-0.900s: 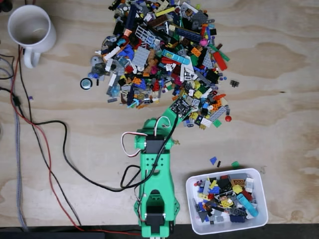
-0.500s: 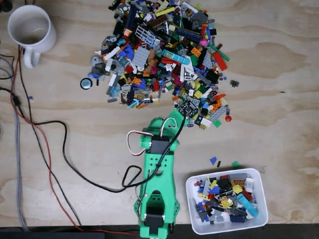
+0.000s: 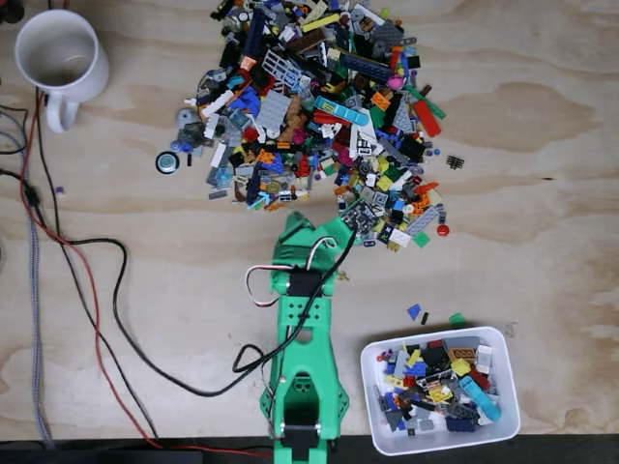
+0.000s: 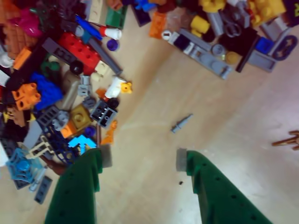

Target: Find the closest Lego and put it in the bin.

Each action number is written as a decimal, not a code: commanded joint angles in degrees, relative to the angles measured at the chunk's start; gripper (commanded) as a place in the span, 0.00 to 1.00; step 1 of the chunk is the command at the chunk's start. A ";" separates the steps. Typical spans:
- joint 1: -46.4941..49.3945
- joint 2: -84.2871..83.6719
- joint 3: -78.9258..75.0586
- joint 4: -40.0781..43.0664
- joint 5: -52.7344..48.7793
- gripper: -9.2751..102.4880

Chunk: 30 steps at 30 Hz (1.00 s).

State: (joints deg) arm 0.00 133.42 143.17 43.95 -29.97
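The bin point(image 3: 440, 390), a white tub already holding a jumble of coloured pieces, sits at about five o'clock in the fixed view, just right of the green arm point(image 3: 303, 367). The Lego pile point(image 3: 319, 106) spreads across twelve o'clock, its lower edge trailing toward the middle of the plywood table point(image 3: 542, 193). The gripper point(image 3: 319, 227) reaches up from six o'clock to that lower edge. A white mug point(image 3: 60, 58) stands at ten o'clock, well apart from the pile, and red and black cables point(image 3: 87, 290) loop along the nine o'clock side. Two loose pieces, blue and green, lie just above the bin's rim. No writing is readable.

In the wrist view the two green fingers point(image 4: 77, 186) enter from six o'clock, partly open with bare wood between their grey pads, holding nothing. Lego heaps fill ten o'clock and one o'clock. A small grey peg point(image 4: 181, 123) lies alone near the centre, just beyond the fingertips. Everything is too blurred for any lettering.
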 commanded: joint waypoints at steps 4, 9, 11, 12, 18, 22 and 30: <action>-2.90 -9.67 -3.43 -17.93 8.09 0.25; -4.22 -20.30 -8.35 -22.68 11.25 0.26; -5.10 -23.38 -9.67 -23.64 12.13 0.25; -5.54 -24.26 -9.93 -24.61 12.83 0.25; -8.26 -27.16 -13.54 -25.49 15.21 0.23; -9.32 -27.86 -15.73 -25.05 15.12 0.24; -9.58 -33.31 -18.37 -26.63 14.50 0.23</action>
State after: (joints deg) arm -9.40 99.84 129.90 19.07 -14.85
